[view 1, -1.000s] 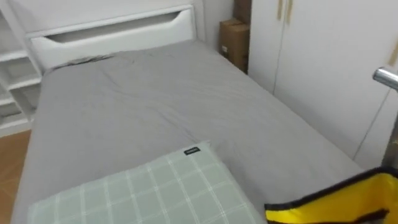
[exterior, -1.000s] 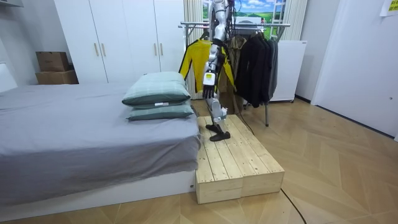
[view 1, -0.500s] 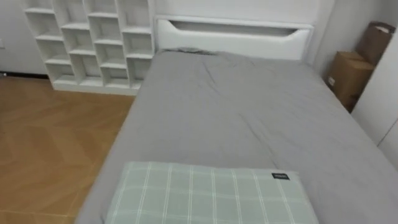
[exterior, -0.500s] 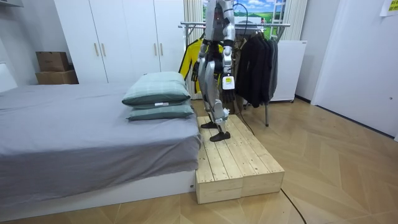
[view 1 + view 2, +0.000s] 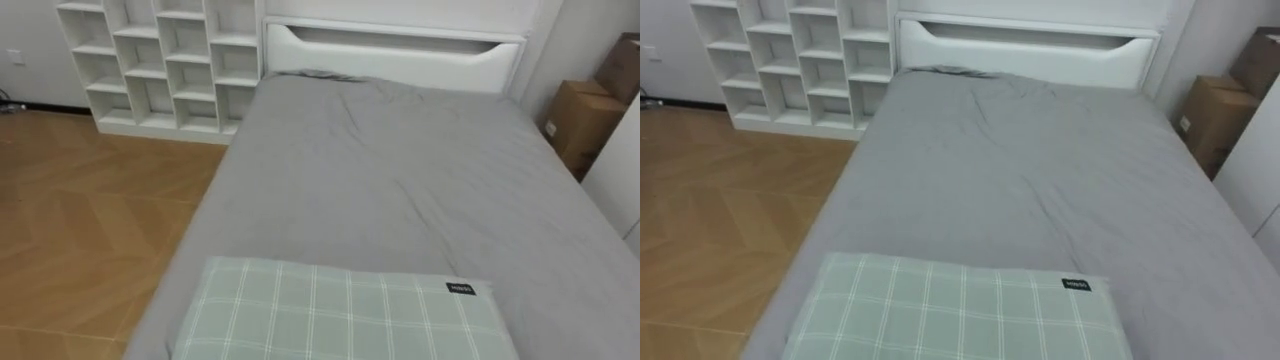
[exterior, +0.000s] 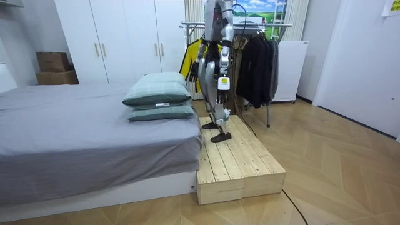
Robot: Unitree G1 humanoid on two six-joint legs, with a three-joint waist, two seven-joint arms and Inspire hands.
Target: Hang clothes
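Both hands (image 6: 222, 83) low near the yellow jacket (image 6: 187, 62) on the rack (image 6: 275, 25), seemingly empty, fingers open.

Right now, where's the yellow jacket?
In the room view, the yellow jacket hangs on the clothes rack right behind the robot, on the room view's left of the dark clothes.

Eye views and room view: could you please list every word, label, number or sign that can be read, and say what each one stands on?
No text can be read.
Black tag on the green checked pillow: pale print, too small to read.
White label on the cardboard box: too blurred to read.
Yellow sign high at the room view's right: too small to read.
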